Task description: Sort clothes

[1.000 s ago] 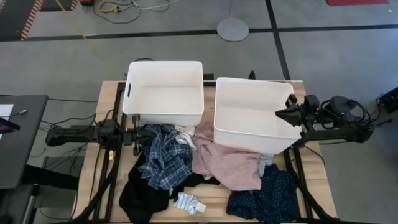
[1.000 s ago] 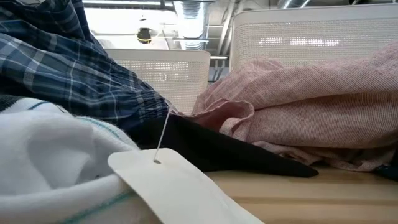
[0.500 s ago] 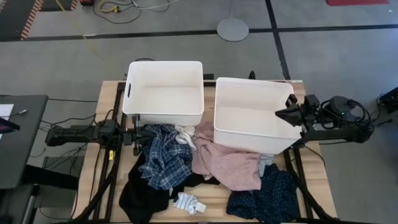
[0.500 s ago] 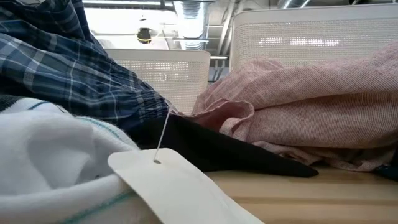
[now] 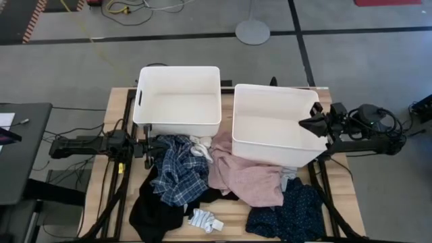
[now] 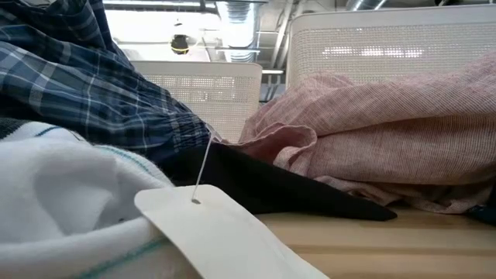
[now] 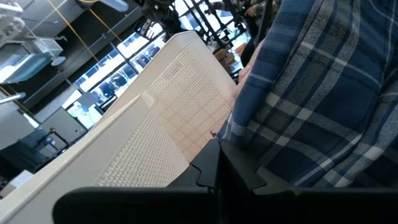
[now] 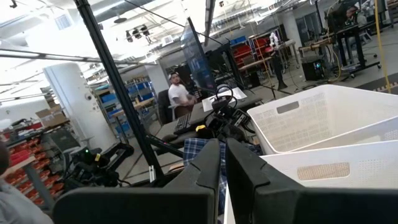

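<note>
High view: left end effector point(image 5: 150, 150) pressed together beside plaid shirt point(image 5: 177, 172), nothing pinched; shirt best gripped at bunched fold, lifted clear of black top point(image 5: 154, 209).

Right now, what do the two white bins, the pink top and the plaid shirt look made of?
White bins: look like rigid moulded plastic, matte; the low view shows fine perforated walls.
Pink top: light woven fabric, maybe linen or cotton; a fine thready weave and soft creases show.
Plaid shirt: thin woven cloth, probably cotton; the checks follow the weave, and it drapes in loose folds.
</note>
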